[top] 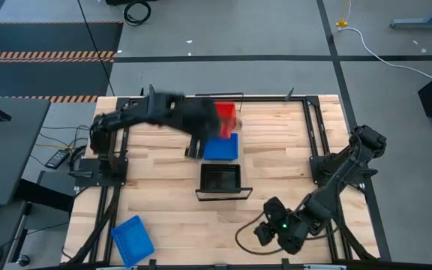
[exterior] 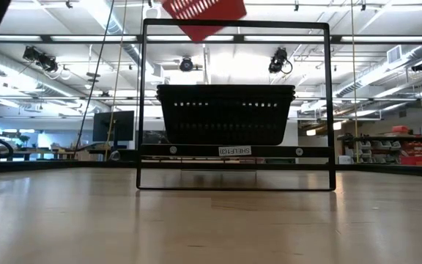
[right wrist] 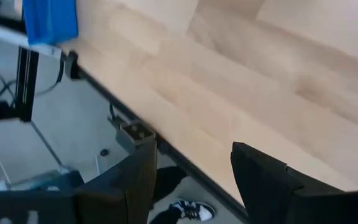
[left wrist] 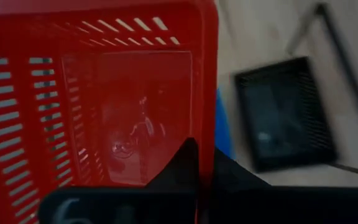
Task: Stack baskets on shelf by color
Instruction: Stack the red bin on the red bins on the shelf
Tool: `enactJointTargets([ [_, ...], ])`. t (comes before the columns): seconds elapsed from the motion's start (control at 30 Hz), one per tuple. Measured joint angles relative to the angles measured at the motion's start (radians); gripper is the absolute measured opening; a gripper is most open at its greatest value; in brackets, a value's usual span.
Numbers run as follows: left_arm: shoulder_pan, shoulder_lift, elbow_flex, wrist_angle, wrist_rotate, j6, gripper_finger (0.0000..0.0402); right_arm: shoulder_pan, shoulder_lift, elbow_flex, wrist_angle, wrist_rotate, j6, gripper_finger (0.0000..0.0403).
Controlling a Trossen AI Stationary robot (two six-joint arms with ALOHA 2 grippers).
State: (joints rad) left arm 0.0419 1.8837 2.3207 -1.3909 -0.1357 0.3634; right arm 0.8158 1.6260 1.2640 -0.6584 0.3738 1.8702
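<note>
My left gripper (top: 210, 124) is shut on a red basket (top: 226, 115), held high over the table's far middle. The basket fills the left wrist view (left wrist: 104, 99) and shows tilted at the top of the low view (exterior: 204, 13). A black basket (top: 220, 178) stands on the shelf (exterior: 234, 150). A blue basket (top: 221, 147) lies just beyond it, below the red one. A second blue basket (top: 132, 240) sits at the near left corner. My right gripper (top: 265, 231) waits open over the near edge (right wrist: 191, 180). My left gripper holds the red basket by one side wall (left wrist: 205, 124) at its rim. One dark finger (left wrist: 185, 165) shows against the wall's inner side; the other shows on its outer side. The basket is lifted clear of everything and hangs tilted.
A thin black metal frame (exterior: 143, 103) rises around the shelf and the black basket. Bare planked tabletop lies left and right of the baskets. The table's near edge (right wrist: 166, 146) runs under my right gripper, with floor and a person's shoe (right wrist: 188, 210) below it.
</note>
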Motion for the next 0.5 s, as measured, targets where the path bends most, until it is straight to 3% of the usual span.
enactJointTargets([
  [0.23,0.213,0.076,-0.011,0.134,0.138,0.101,0.0002,-0.078,-0.002,0.000,0.000,-0.002,0.047,0.0210],
  [0.4,0.270,0.160,-0.012,0.205,0.206,0.086,0.0003,-0.084,-0.010,0.011,0.016,-0.080,0.080,0.0210],
  [0.5,0.293,0.201,-0.012,0.221,0.187,0.082,0.0003,-0.063,-0.023,0.013,0.016,-0.110,0.118,0.0210],
])
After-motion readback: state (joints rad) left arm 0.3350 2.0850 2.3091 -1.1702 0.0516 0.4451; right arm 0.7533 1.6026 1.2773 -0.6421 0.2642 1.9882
